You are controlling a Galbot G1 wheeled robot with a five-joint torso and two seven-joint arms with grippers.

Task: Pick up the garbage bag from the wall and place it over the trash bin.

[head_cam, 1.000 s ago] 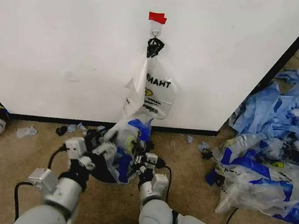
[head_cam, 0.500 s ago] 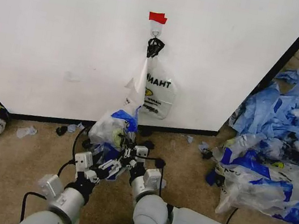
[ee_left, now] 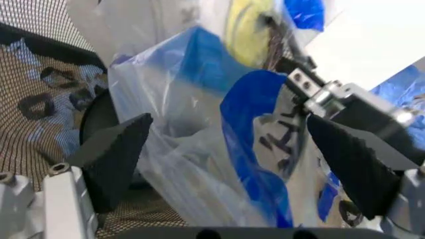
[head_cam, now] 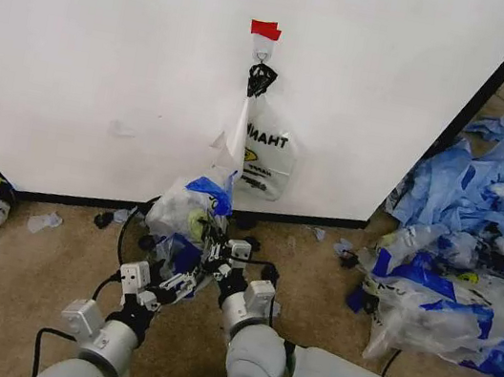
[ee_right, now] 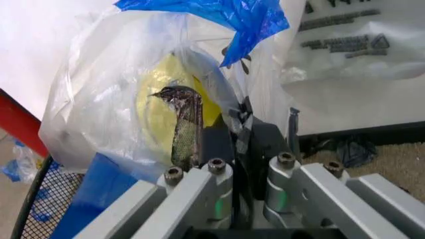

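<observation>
Garbage bag (head_cam: 187, 218) held up low in the middle of the head view, in front of the wall (head_cam: 109, 58), crumpled, blue patch on top, yellow print showing through the plastic. Right gripper (head_cam: 219, 253) just right of the bag's lower part, jaws pressed together, pinching the bag's plastic; in the right wrist view the closed fingers (ee_right: 189, 144) reach up into the film, with the yellow print right behind them. Left gripper (head_cam: 180, 283) below and left of it, jaws spread wide; in the left wrist view the two dark ribbed pads (ee_left: 119, 154) stand well apart with a fold of the bag (ee_left: 219, 149) and its blue strip between them, not squeezed. Trash bin (ee_left: 40, 114) right under the bag: black mesh seen at the left side of the left wrist view, and a bit of rim at the lower left corner of the right wrist view. Bag not yet spread over the bin.

On the wall, upper middle of the head view, red tape (head_cam: 265, 28) above a small hook (head_cam: 264, 55); another clear bag with black lettering (head_cam: 262, 156) hanging there by a dark knot. Heap of blue and clear bags (head_cam: 462, 262) on the floor at the right side. Scraps of plastic along the black base strip (head_cam: 66, 199).
</observation>
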